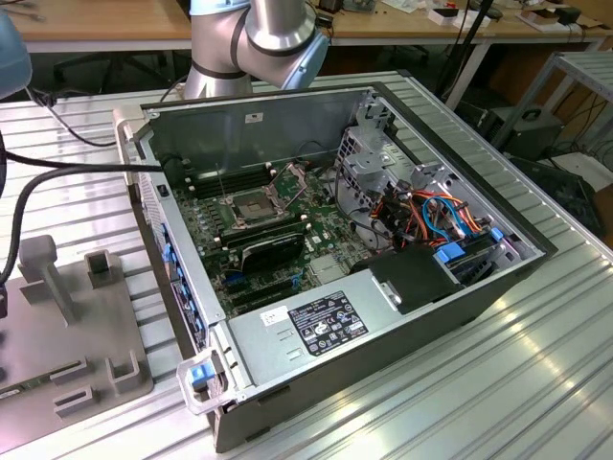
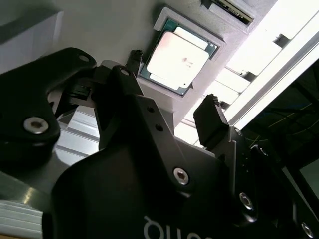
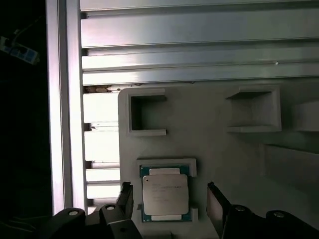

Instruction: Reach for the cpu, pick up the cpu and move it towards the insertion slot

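The cpu [image 3: 165, 195] [image 2: 178, 59], a small square chip with a pale metal face, lies flat in a shallow pocket of the grey plastic fixture [image 3: 234, 154]. My gripper [image 3: 169, 200] [image 2: 172, 84] is open just above it. Its two dark fingertips [image 3: 215, 203] stand on either side of the chip with a small gap on each side. In the exterior view the insertion slot [image 1: 251, 207], a square socket with a shiny frame, sits on the motherboard inside the open computer case, well away from the fixture [image 1: 81, 335].
The fixture has upright posts [image 1: 53, 273] and square pockets [image 3: 145, 115] near the chip. Beside the socket sit a black block [image 1: 273, 251], a drive cage [image 1: 369, 163] and bundled cables [image 1: 431, 216]. The case walls [image 1: 249, 120] stand around the board. A ribbed aluminium table [image 1: 498, 383] lies underneath.
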Robot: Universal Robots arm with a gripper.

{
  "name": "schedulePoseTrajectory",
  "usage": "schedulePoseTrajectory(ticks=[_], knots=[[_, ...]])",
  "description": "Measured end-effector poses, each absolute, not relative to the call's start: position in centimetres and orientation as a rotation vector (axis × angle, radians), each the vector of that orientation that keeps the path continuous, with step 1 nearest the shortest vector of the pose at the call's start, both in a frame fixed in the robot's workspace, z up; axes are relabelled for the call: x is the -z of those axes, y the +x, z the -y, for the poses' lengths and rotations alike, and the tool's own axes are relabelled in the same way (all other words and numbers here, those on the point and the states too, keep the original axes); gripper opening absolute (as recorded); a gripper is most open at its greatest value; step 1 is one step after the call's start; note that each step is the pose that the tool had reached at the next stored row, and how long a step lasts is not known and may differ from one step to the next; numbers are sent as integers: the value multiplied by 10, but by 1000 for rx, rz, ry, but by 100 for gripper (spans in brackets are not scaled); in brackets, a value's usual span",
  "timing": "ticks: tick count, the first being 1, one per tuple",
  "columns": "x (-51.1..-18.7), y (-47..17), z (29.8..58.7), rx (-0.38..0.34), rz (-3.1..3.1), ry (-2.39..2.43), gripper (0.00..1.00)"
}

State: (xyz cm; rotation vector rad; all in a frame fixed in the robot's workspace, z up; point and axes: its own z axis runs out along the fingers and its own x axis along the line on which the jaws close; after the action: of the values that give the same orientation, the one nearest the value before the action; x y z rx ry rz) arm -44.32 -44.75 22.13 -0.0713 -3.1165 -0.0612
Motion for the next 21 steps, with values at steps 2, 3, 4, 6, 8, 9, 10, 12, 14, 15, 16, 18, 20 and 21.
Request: schedulePoseTrajectory(ticks=[2, 3, 4, 6, 8, 9, 10, 12, 14, 15, 16, 18, 20, 21], knots=[[-216, -443, 448, 61, 3117, -73, 69], [-214, -443, 448, 61, 3117, -72, 69], [-213, -443, 448, 61, 3117, -72, 69], [-212, -443, 449, 61, 3116, -72, 69], [-210, -444, 451, 61, 3117, -70, 69], [-210, -445, 451, 61, 3117, -68, 69], [-209, -445, 452, 61, 3117, -68, 69], [-206, -445, 452, 61, 3116, -71, 69], [-204, -445, 452, 61, 3116, -74, 69], [-204, -445, 452, 60, 3116, -74, 69], [-203, -445, 452, 59, 3115, -74, 69], [-202, -445, 452, 57, 3113, -74, 69], [-202, -445, 452, 47, 3111, -74, 69], [-201, -445, 452, 40, 3111, -75, 69]])
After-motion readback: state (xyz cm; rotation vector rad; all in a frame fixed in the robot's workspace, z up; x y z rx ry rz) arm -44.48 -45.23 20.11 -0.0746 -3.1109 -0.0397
